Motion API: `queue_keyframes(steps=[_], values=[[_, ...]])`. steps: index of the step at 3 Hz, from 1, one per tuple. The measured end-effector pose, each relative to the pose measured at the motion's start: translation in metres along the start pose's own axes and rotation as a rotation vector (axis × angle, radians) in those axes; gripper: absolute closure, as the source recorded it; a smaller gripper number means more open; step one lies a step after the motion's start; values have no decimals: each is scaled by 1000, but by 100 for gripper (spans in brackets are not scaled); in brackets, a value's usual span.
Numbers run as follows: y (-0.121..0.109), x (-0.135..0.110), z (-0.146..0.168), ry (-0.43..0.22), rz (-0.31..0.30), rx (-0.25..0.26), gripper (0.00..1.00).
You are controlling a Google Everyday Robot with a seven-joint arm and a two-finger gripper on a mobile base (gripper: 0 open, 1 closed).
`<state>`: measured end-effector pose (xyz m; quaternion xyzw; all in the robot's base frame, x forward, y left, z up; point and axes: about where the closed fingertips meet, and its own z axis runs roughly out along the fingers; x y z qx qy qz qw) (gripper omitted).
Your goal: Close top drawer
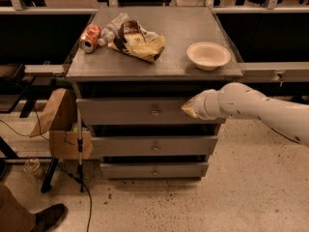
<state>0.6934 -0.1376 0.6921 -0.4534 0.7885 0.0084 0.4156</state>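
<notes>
Starting at the left, a thin pole (79,134) stands just beside the left end of the top drawer (120,111), with a paper bag (50,111) and a cardboard box (67,146) close by. If the drawer skews as it goes in, that corner could catch the pole.

On the worktop (178,23) above, a soda can (90,36) lies on its side next to a plastic bottle (112,29) and some snack bags (140,41). A hard slam at the end of travel could set the can rolling. It could also jostle the bowl (208,55), which sits near the front right edge.

The top drawer is the widest grey front, directly under the worktop. We judge it stands out a little rather than flush, and its small knob (155,112) is at the centre.

Our main worry is that the hand (190,108) meets the panel well right of that knob. An off-centre push may twist the drawer on its runners and jam it, or the hand may slide off towards the right end.

The hand is at the front panel, touching it or just short of it. The hand itself is shut. The white arm (260,109) reaches in from the right, nearly level and sloping slightly down towards the right edge of the view. Its wrist points leftwards at the drawer face.
</notes>
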Motion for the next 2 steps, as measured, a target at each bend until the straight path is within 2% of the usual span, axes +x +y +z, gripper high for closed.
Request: queue_keyframes(steps=[2], values=[[32, 8, -18, -33, 27, -39, 100]])
